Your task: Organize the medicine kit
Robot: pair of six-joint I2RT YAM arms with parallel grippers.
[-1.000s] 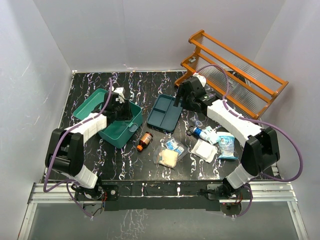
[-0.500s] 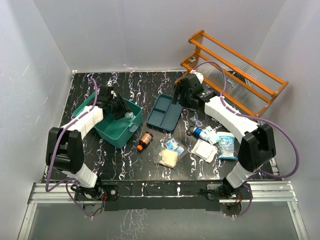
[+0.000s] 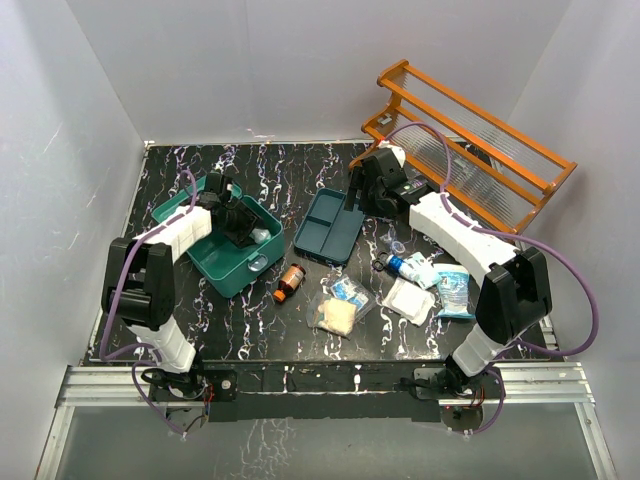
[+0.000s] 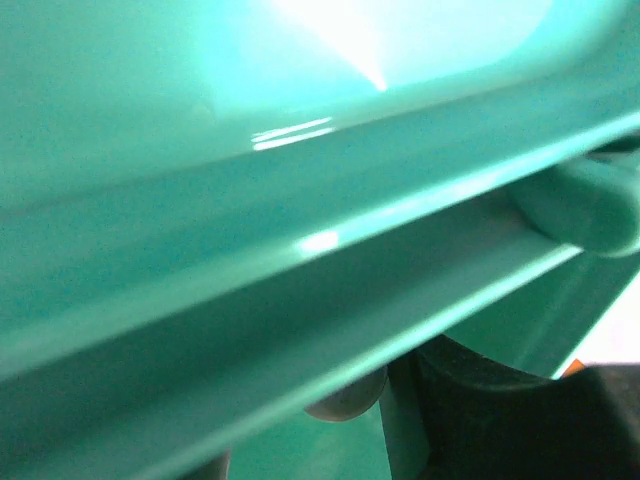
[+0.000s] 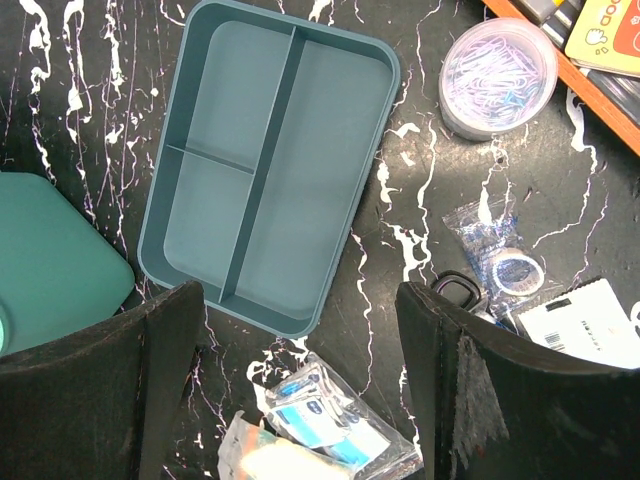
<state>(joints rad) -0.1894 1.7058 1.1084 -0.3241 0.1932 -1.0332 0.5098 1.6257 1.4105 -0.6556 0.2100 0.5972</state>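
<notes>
The medicine kit [image 3: 228, 262], a teal-green box, stands at the left of the table with its lid [image 3: 178, 203] thrown open to the back left. My left gripper [image 3: 236, 217] is down inside the kit, at a clear-and-white item. The left wrist view is filled by blurred green rim [image 4: 300, 260] running across the jaws and hiding the fingertips; one black finger [image 4: 500, 420] shows at the lower right. My right gripper [image 3: 358, 196] [image 5: 300, 330] hangs open over the table beside the blue divided tray [image 5: 270, 160], with nothing between its fingers.
The divided tray [image 3: 330, 226] lies mid-table and an orange rack [image 3: 470, 130] stands at the back right. A brown bottle [image 3: 289, 281], plastic packets [image 3: 340, 305], gauze [image 3: 408, 298] and a blue-white pouch [image 3: 452, 290] lie in front. A tub of clips [image 5: 497, 75] sits near the rack.
My left arm turned its wrist while staying at the kit; the kit shifted and turned slightly. The right arm hardly moved.
</notes>
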